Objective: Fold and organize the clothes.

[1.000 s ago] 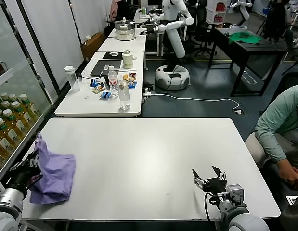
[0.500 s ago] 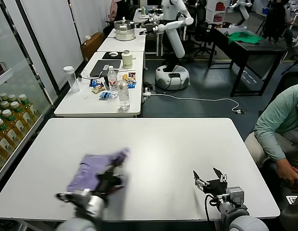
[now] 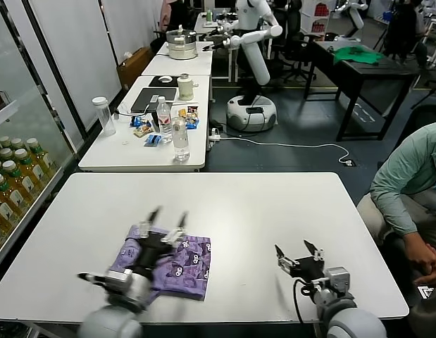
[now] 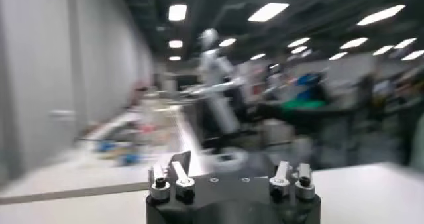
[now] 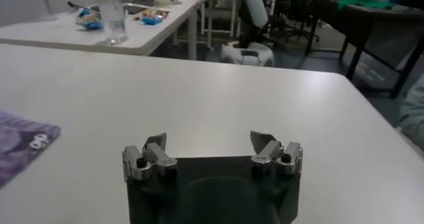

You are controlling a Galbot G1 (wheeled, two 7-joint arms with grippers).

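I see the lavender T-shirt (image 3: 177, 262) lying folded and mostly flat on the near-left part of the counter (image 3: 274, 211). Its dark purple cartoon print faces up. The shirt's left part is hidden from me.

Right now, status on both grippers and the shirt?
Left gripper open, above the shirt. Right gripper open, idle over bare table. Shirt lies print-up, folded. Nothing in the way.

The left gripper (image 3: 168, 220) has let go of the purple T-shirt (image 3: 177, 265) and now opens above it. The T-shirt moved from the table's left edge toward the middle, printed side up.
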